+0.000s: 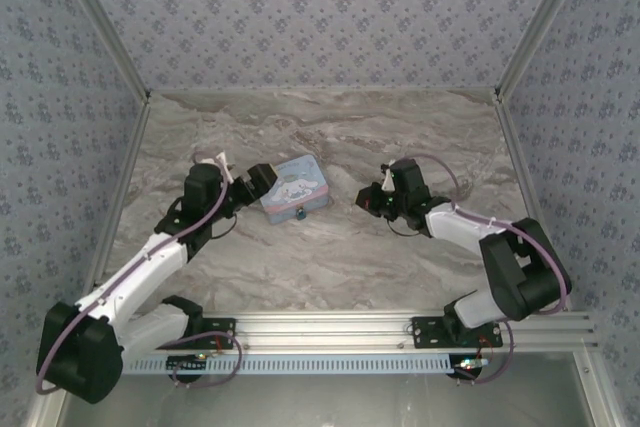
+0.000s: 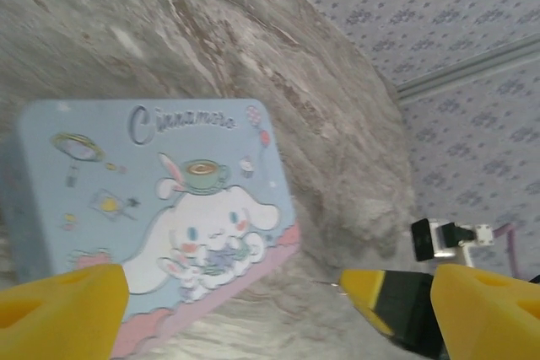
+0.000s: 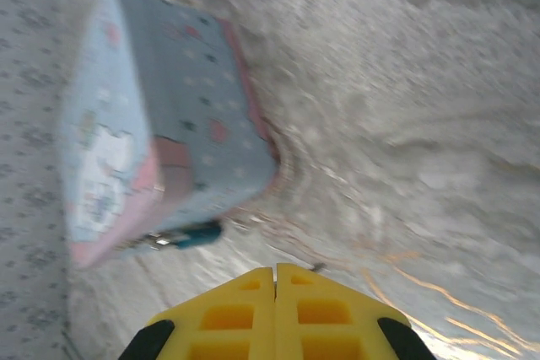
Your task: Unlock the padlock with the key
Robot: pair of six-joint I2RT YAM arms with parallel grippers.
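Brace the light-blue cartoon-printed tin [image 1: 296, 187] with the wide-spread, empty left gripper [image 2: 236, 303]; square the tight-closed right gripper [image 3: 276, 280], key indiscernible, to the tiny teal padlock [image 3: 196, 233] at its front.

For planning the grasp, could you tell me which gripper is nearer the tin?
Left. The left gripper is beside the tin; the right gripper stands apart, on its other side.

Cursive "Cinnamoro" on tin [image 2: 152, 225] lid, ending blurred.

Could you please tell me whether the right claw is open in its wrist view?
No, the right claw has its two yellow fingers pressed flat together, no gap between them.
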